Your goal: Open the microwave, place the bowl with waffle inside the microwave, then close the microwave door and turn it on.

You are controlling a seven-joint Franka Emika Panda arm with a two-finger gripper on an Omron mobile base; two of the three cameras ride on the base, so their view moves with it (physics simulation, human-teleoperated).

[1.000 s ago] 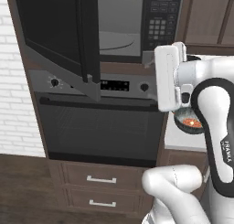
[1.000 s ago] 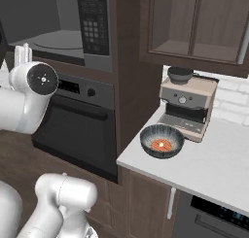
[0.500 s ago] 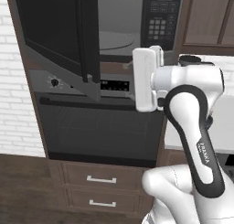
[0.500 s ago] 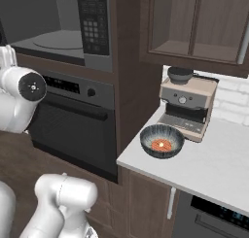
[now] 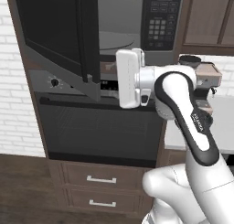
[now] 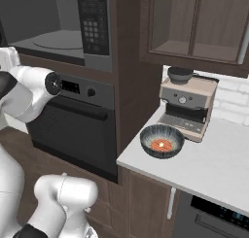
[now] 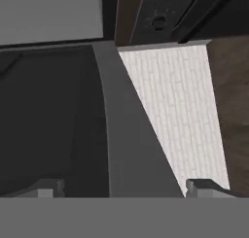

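Observation:
The microwave (image 5: pixel 121 22) stands open, and the microwave door (image 5: pixel 55 35) is swung out to the left. My white hand (image 5: pixel 130 79) hovers just right of the door's lower free edge. In the hand view my gripper (image 7: pixel 124 188) is open and holds nothing. Straight ahead of it are the door's grey frame (image 7: pixel 121 135) and dark glass (image 7: pixel 48 125). The bowl (image 6: pixel 148 135), dark and striped with the orange-red waffle (image 6: pixel 162 145) inside, sits on the counter (image 6: pixel 209 169) near its left end. The turntable (image 6: pixel 56 38) is bare.
A wall oven (image 5: pixel 100 127) with a bar handle sits under the microwave, with drawers (image 5: pixel 103 179) below it. A beige espresso machine (image 6: pixel 187 103) stands right behind the bowl. The keypad (image 6: pixel 95 23) is on the microwave's right. White brick wall (image 7: pixel 180 115) lies beyond the door.
My arm has swung left, away from the counter and across the oven front, bringing the hand up to the open door's edge. The bowl and door have not moved.

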